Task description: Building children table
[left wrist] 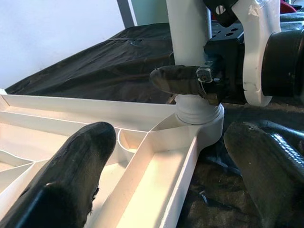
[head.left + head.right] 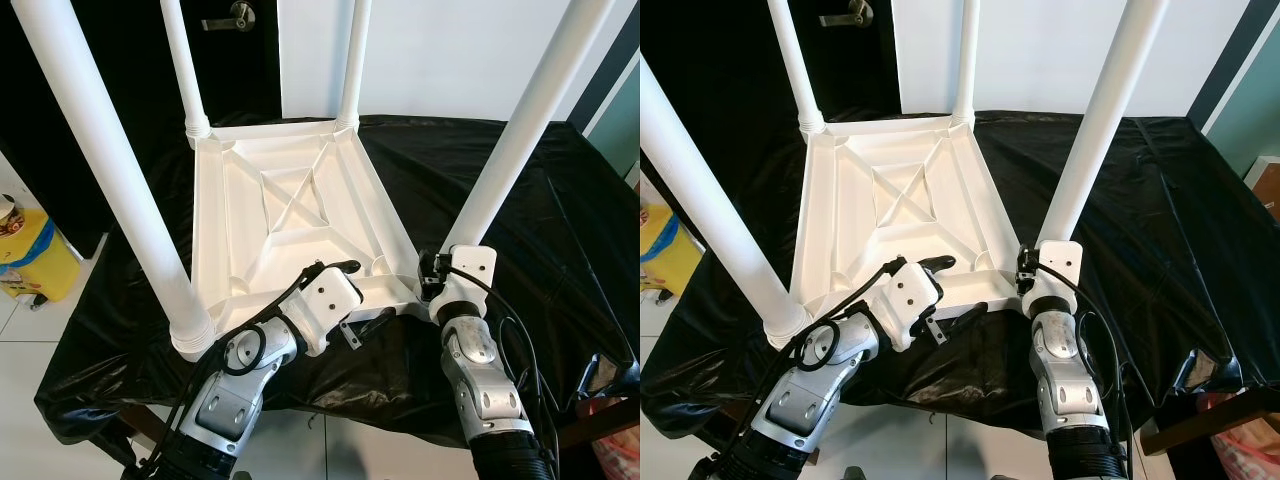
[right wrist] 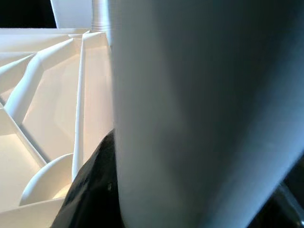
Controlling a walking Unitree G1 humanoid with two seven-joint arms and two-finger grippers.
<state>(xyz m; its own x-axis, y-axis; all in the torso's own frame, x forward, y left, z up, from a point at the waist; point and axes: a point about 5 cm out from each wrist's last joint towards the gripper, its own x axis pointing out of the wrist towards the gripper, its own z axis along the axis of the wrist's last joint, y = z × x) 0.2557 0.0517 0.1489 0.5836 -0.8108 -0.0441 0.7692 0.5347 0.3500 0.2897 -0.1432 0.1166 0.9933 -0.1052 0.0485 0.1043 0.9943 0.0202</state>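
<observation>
The right gripper (image 2: 437, 272) clamps the last leg (image 2: 505, 150) for seating, while the left gripper (image 2: 348, 300) straddles the tabletop (image 2: 290, 200) rim, fingers spread.

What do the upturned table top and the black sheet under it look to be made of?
Table top: likely moulded plastic, smooth white with a soft sheen; the underside shows cast ribs and a cross brace. Black sheet: probably thin plastic film, glossy and wrinkled.
</observation>
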